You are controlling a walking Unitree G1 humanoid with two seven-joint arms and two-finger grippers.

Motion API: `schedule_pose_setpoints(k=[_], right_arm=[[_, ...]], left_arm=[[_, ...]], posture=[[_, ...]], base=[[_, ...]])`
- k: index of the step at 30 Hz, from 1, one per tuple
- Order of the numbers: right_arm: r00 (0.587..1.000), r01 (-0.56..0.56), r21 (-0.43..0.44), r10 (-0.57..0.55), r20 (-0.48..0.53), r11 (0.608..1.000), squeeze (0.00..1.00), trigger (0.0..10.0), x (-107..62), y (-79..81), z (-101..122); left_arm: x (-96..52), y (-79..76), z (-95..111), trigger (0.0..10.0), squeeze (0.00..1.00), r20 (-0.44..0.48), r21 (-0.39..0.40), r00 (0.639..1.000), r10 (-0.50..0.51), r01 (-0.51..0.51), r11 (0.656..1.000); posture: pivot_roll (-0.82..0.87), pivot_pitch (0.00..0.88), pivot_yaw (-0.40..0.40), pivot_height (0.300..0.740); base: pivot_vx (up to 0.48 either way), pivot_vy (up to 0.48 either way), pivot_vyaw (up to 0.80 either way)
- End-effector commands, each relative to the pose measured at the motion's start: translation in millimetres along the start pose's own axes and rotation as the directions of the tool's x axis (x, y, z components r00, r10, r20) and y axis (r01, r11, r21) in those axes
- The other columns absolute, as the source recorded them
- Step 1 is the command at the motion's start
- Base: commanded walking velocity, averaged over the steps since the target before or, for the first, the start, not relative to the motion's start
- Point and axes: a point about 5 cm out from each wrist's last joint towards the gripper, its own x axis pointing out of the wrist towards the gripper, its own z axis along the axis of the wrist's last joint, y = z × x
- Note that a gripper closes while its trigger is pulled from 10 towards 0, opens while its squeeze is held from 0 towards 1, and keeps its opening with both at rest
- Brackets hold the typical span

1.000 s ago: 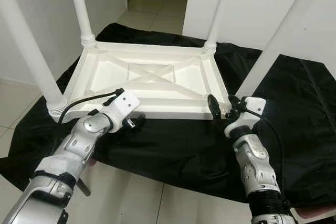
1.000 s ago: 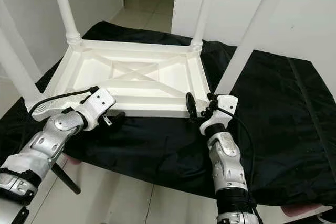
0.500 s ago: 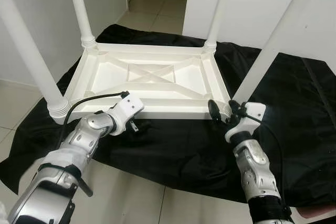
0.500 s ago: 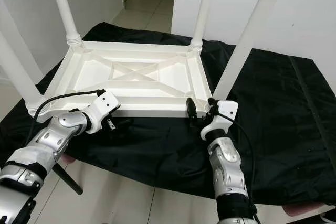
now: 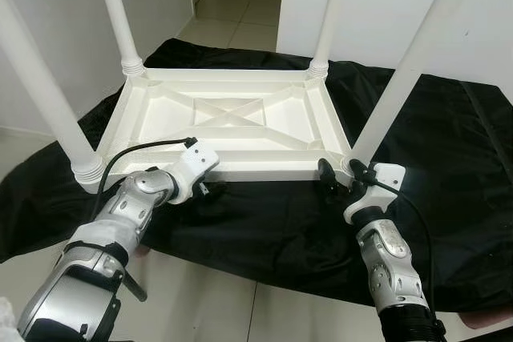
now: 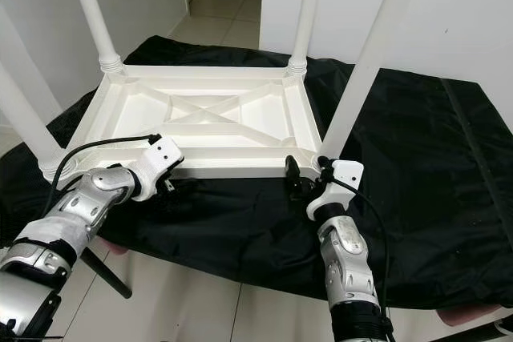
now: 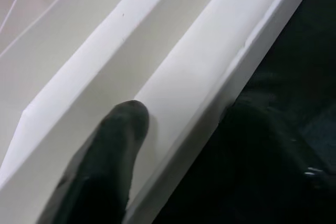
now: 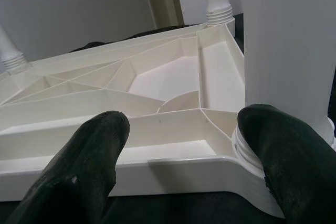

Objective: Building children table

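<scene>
- The white children's table (image 5: 228,122) lies upside down on a black cloth (image 5: 449,166) spread over a raised table. Its four legs stand upward, so the ribbed underside faces up and every leg socket can be reached.
- The left gripper (image 5: 210,190) is at the near long rim (image 5: 264,172), left of its middle. In the left wrist view one finger (image 7: 107,156) lies on the inner face of that rim and the other sits outside, over the cloth. The fingers are apart and straddle the rim; whether they press it cannot be told. This placement probably steadies the frame.
- The right gripper (image 5: 341,179) is at the near right corner, its fingers spread wide, one in front of the base of the near right leg (image 5: 401,78) and the other left of it. One fingertip (image 8: 286,150) is just beside the ribbed collar; contact is uncertain.
- The near rim stands well back from the front edge of the cloth, with bare tiles below that edge.
- Open cloth extends to the robot's right. A wall (image 5: 48,30) stands near on the left.
- The upright legs crowd the space above both arms.
</scene>
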Motion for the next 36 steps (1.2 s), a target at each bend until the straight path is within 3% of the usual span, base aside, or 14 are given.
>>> schedule_pose_setpoints(k=[1,20,23,24,25,27,28,29,36], right_arm=[[1.000,0.016,-0.008,-0.016,0.011,1.000,0.00,10.0,0.7,-2.6,2],[1.000,0.008,-0.014,-0.008,0.006,1.000,0.00,10.0,3.6,0.6,1],[1.000,0.007,-0.014,-0.007,0.006,1.000,0.00,10.0,3.9,0.9,1],[1.000,0.006,-0.013,-0.006,0.006,1.000,0.00,10.0,4.0,1.0,1],[1.000,0.005,-0.013,-0.005,0.006,1.000,0.00,10.0,3.4,1.1,1],[1.000,0.004,-0.013,-0.004,0.006,1.000,0.00,10.0,3.0,1.2,1],[1.000,0.002,-0.012,-0.002,0.006,1.000,0.00,10.0,1.7,1.6,0],[1.000,0.000,-0.011,0.000,0.006,1.000,0.00,10.0,-0.1,2.1,-1],[1.000,-0.008,-0.008,0.008,0.002,1.000,0.00,10.0,-6.8,5.6,-5]], left_arm=[[4.2,-9.9,0,0.0,0.00,0.006,-0.017,0.996,-0.093,0.093,0.995],[26.1,-63.2,31,0.0,0.00,0.148,-0.071,0.972,-0.181,0.193,0.978],[25.9,-64.9,34,0.0,0.00,0.160,-0.071,0.969,-0.186,0.199,0.977],[24.2,-62.4,36,2.1,0.00,0.166,-0.065,0.969,-0.180,0.193,0.979],[22.1,-56.8,36,10.0,0.00,0.163,-0.076,0.972,-0.171,0.185,0.980],[20.4,-52.7,35,10.0,0.00,0.159,-0.086,0.974,-0.164,0.179,0.980],[17.3,-46.1,36,10.0,0.20,0.164,-0.101,0.975,-0.149,0.167,0.981],[13.6,-40.1,35,10.0,1.00,0.167,-0.119,0.976,-0.142,0.163,0.980],[0.1,-28.1,30,10.0,1.00,0.144,-0.121,0.983,-0.117,0.135,0.983]], posture=[[-0.02,0.011,0.002,0.740],[-0.02,0.017,-0.003,0.740],[-0.02,0.018,-0.005,0.740],[-0.02,0.018,-0.005,0.740],[-0.02,0.018,-0.005,0.740],[-0.02,0.018,-0.008,0.740],[-0.01,0.019,-0.008,0.740],[-0.01,0.019,-0.008,0.740],[-0.02,0.019,-0.009,0.740]], base=[[0.000,0.000,0.00],[0.000,0.000,0.00],[0.000,0.000,0.00],[0.000,0.000,0.00],[0.000,0.000,0.00],[0.000,0.000,0.00],[0.000,0.000,0.00],[0.000,0.000,0.00],[0.000,0.000,0.00]])
